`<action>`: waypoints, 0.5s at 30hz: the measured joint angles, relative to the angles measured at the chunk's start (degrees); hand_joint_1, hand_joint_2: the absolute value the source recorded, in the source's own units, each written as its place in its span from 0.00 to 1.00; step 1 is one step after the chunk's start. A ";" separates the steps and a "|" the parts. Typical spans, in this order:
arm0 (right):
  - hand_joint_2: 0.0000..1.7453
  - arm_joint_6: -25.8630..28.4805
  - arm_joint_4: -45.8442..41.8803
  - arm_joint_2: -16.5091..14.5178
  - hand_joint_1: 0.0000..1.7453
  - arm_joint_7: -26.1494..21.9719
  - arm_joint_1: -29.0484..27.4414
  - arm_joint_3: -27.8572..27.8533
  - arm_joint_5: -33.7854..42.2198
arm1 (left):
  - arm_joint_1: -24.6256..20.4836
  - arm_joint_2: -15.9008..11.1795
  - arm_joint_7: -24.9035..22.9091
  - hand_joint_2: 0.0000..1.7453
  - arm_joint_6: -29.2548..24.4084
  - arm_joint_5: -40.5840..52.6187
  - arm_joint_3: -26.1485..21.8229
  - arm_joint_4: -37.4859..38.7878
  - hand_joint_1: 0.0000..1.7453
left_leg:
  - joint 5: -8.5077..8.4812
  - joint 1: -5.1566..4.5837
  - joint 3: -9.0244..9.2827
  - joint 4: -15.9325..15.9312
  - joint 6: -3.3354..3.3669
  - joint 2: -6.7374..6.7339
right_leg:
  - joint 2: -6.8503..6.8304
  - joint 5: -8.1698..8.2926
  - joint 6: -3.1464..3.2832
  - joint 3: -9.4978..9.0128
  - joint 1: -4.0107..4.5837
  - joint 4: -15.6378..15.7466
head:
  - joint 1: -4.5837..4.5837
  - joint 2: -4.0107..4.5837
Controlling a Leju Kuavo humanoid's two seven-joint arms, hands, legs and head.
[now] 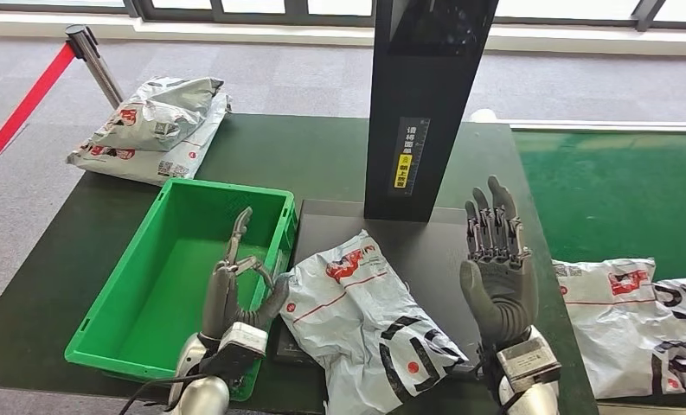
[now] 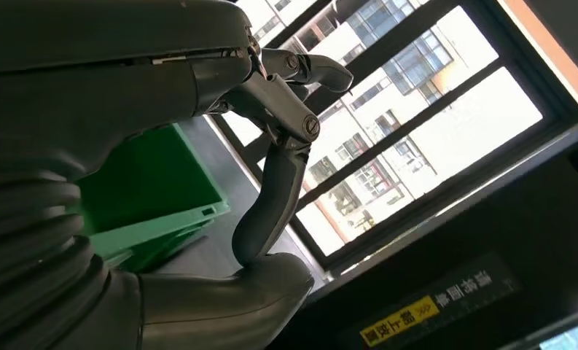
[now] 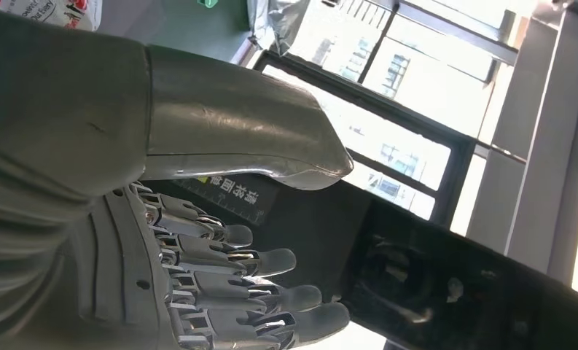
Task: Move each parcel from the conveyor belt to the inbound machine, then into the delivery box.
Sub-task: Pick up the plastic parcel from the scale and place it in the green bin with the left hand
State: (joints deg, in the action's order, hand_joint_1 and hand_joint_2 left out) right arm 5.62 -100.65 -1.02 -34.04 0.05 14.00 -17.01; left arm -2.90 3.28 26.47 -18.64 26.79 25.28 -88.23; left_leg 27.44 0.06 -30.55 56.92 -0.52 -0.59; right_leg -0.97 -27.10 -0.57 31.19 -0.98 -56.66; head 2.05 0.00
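A grey parcel (image 1: 365, 320) with red and black print lies on the dark plate (image 1: 426, 251) of the inbound machine, below its black post (image 1: 421, 112). My left hand (image 1: 235, 290) is raised at the parcel's left edge, over the rim of the green box (image 1: 179, 268), one finger bent to the thumb tip and holding nothing; the left wrist view shows my left hand (image 2: 271, 146) the same way. My right hand (image 1: 497, 259) is held upright to the right of the parcel, fingers straight and empty. More grey parcels (image 1: 642, 320) lie on the green conveyor belt (image 1: 616, 190) at the right.
Two grey parcels (image 1: 153, 130) are stacked on the dark table's far left corner. A red barrier tape on a metal post (image 1: 92, 60) stands beyond them. The green box is empty inside. Windows line the far wall.
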 joint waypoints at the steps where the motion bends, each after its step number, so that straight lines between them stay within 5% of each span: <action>1: 1.00 -0.49 0.00 -0.02 0.00 0.13 0.16 0.03 -0.40 | -0.86 0.14 -1.07 1.00 1.28 1.92 0.90 0.60 0.00 | -0.01 0.00 -0.01 0.01 0.01 0.00 | 0.00 0.02 0.00 0.01 0.00 0.00 | 0.01 0.00; 7: 1.00 -2.35 -0.01 -0.21 0.00 0.00 1.12 0.09 -1.74 | -5.00 0.50 -3.97 1.00 6.21 8.46 6.30 4.64 0.00 | -0.03 0.00 -0.06 0.04 0.01 -0.03 | 0.05 0.07 -0.02 0.08 0.00 0.00 | 0.01 0.00; 15: 1.00 -1.13 -0.35 0.68 0.00 -0.62 0.04 0.27 -1.56 | -11.16 0.21 -1.68 1.00 9.72 10.13 11.86 12.73 0.00 | -0.06 -0.01 -0.03 0.03 0.00 0.00 | 0.02 0.07 -0.02 0.02 -0.01 0.00 | 0.01 0.00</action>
State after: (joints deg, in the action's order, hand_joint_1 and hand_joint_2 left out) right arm 4.48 -101.00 -0.34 -34.66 0.10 14.28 -18.57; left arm -14.06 3.49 24.79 -8.91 36.92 37.14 -75.50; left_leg 27.39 0.05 -30.59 56.94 -0.51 -0.59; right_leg -0.96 -27.03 -0.59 31.20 -0.99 -56.66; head 2.07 0.00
